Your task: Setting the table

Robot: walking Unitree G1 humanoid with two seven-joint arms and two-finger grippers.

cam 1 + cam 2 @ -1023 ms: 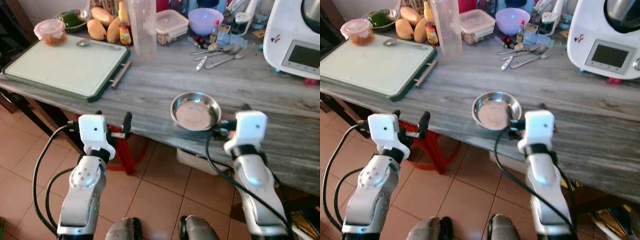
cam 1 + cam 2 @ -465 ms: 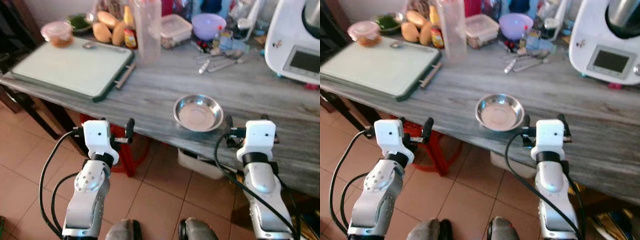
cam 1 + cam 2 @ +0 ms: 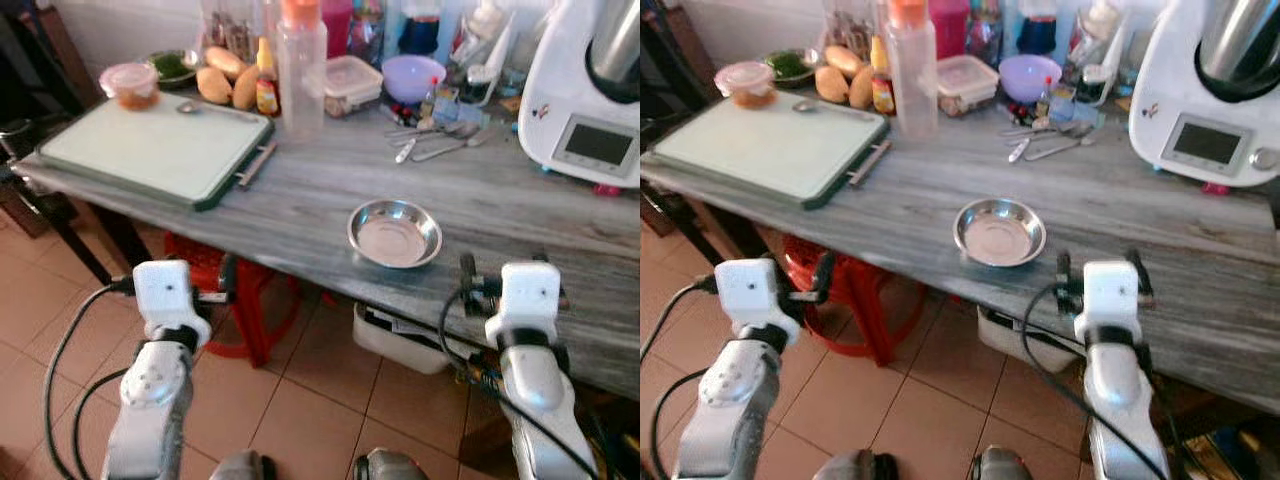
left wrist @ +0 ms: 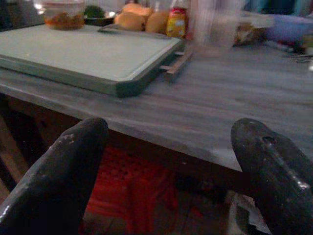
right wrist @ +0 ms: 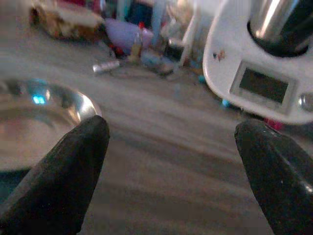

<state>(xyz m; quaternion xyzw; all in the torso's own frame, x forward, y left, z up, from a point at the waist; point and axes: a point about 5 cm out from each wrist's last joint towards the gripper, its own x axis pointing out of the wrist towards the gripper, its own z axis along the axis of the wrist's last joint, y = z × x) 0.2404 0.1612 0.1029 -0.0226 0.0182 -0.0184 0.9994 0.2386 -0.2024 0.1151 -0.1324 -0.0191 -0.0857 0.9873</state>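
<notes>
At the lower left of the head view my left gripper (image 3: 205,292) hangs below the edge of the table (image 3: 300,205), fingers spread wide with nothing between them; the wrist view confirms this, with the green cutting board (image 4: 88,54) ahead of it on the tabletop. Moving right, the steel bowl (image 3: 394,233) sits just below the middle of the frame, near the table's front edge and well apart from the clutter along the top. I judge it light, rigid and slippery, so I'd pinch the thin rim on the near side rather than try to span the whole dish; it should not break but could skate on the wood. At the lower right my right gripper (image 3: 510,280) hovers at the table edge just beside the bowl, fingers apart and empty. The spoons (image 3: 440,145) in the upper middle are small and hard to tell apart, the white appliance (image 3: 585,90) is cut off at the upper right corner, and the right wrist view is blurred.
</notes>
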